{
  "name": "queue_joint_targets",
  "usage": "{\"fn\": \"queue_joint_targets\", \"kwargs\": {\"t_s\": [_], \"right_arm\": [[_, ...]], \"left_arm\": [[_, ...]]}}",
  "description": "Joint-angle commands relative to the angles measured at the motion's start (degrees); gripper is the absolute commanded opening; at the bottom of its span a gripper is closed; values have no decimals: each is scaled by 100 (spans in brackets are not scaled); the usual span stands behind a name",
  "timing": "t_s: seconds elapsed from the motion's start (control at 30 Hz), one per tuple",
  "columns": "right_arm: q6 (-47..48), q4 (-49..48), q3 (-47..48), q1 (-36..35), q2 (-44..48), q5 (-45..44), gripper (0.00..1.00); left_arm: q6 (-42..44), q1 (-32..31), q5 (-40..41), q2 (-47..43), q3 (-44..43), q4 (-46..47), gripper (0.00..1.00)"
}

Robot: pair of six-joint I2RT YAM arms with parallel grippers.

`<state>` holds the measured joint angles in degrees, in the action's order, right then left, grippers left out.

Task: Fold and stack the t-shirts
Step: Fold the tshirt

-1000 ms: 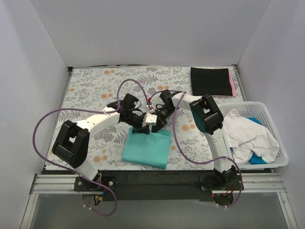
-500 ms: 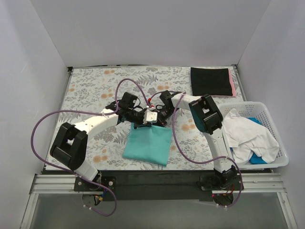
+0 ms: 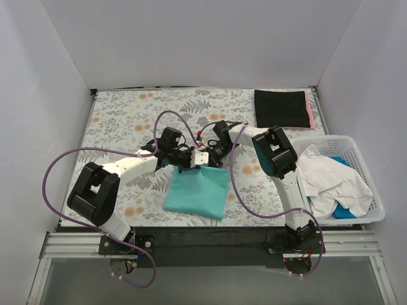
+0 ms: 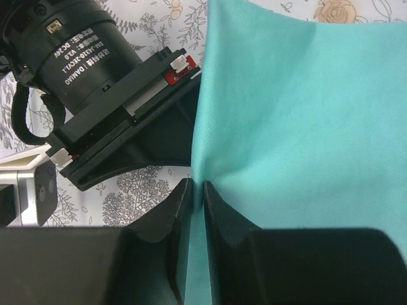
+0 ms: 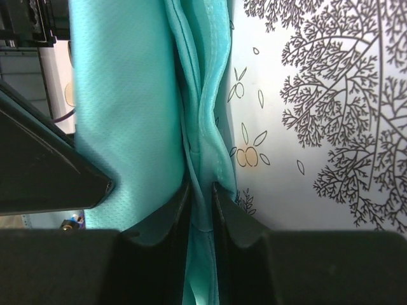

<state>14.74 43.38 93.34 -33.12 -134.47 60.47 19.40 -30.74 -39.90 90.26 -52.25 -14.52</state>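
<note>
**Both grippers pinch the top edge of the teal shirt**

The left gripper (image 3: pixel 189 161) and the right gripper (image 3: pixel 212 157) meet just below the middle of the overhead view. Each is closed on the upper edge of the teal shirt (image 3: pixel 197 192), the left near that edge's left end and the right further along it.

From overhead the fingers are too small to make out. The wrist views settle it. In the left wrist view, the left gripper (image 4: pixel 195 187) has its fingers pressed together on a thin fold of teal cloth, and the shirt fills the right side of the frame. In the right wrist view, the right gripper (image 5: pixel 199 187) clamps several bunched layers of a hemmed edge, which run up the frame from the fingers.

The left wrist view also shows a black motor (image 4: pixel 76 57) at upper left. Its white lettering reads "DAMIAO" over a model line like "DM-J4310-2EC V1.1".

Only the overhead view gives the layout. The teal shirt lies folded into a nearly square block on the floral cloth (image 3: pixel 127 114), in the lower middle of the frame. Its pinched edge runs left to right, and no long axis stands out.

A folded black shirt (image 3: pixel 280 108) sits at upper right, with a pink shirt (image 3: pixel 311 112) showing along its right side. At right, a basket (image 3: pixel 371 183) holds a crumpled white shirt (image 3: pixel 331 181) over a blue shirt (image 3: pixel 346 213).
</note>
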Motion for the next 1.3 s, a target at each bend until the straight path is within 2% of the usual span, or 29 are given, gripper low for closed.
{"fn": "queue_joint_targets", "kwargs": {"t_s": [0.0, 0.13, 0.23, 0.47, 0.57, 0.67, 0.73, 0.77, 0.8, 0.87, 0.93, 0.97, 1.03, 1.07, 1.1, 1.27], "right_arm": [[240, -13, 70, -71, -141, -650, 28], [240, 31, 386, -54, 123, -957, 31], [327, 92, 728, -54, 368, -1413, 38], [819, 356, 1721, 113, 738, -2741, 60], [1039, 514, 1933, 297, 852, -3119, 67], [1162, 575, 1934, 499, 1098, -3392, 68], [1162, 733, 1750, 570, 1414, -3096, 67], [1084, 786, 1636, 579, 1554, -2937, 65], [979, 821, 1208, 570, 1887, -2744, 65], [515, 778, 645, 509, 2257, -1866, 64], [224, 690, -337, 369, 2758, -999, 69], [-187, 298, -734, 185, 2917, -723, 98], [-856, -387, -1734, -35, 3417, -196, 98], [-1172, -1139, -2001, -236, 3593, -150, 98], [-1758, -1478, -2230, -334, 3856, -123, 98], [-2721, -2666, -3207, -853, 3859, 123, 98]], "left_arm": [[-111, 33, 192, -237, 75, 485, 15], [-506, 42, 632, -508, 13, 469, 29], [-884, 112, 703, -833, -83, 57, 38], [-2650, 682, 501, -1221, -355, -726, 49], [-3300, 1156, 159, -967, -723, -1271, 50], [-4003, 1316, -192, -590, -988, -1650, 50], [-4433, 1430, -526, -396, -1217, -1973, 50], [-4592, 1457, -963, -282, -1261, -2045, 50], [-4725, 1457, -1202, -263, -1209, -2089, 50], [-5319, 1457, -2008, -368, -999, -2064, 52], [-5953, 1440, -2442, -508, -518, -1697, 62], [-6670, 1439, -2565, -570, -323, -1520, 65], [-7255, 1439, -2935, -737, 212, -1177, 70], [-7457, 1439, -3066, -764, 354, -1089, 71], [-7990, 1422, -3198, -903, 556, -940, 72], [-9110, 1317, -3103, -1239, 1601, 168, 81]]}}
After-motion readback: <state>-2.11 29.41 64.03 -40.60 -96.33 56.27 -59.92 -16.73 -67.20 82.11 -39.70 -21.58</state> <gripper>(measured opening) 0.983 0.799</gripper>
